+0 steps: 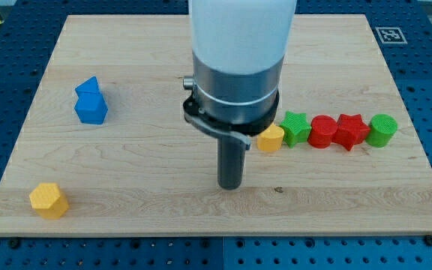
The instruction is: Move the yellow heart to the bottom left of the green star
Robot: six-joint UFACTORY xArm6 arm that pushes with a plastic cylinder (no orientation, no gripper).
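The yellow heart (271,139) lies right of the board's middle, touching the left side of the green star (296,128). My tip (231,184) rests on the board below and to the left of the yellow heart, a short gap away. The arm's wide body hides the board above the tip.
A red cylinder (322,131), a red star (350,131) and a green cylinder (382,130) continue the row to the right of the green star. Two blue blocks (91,101) sit at the left. A yellow hexagon (49,200) lies at the bottom left corner.
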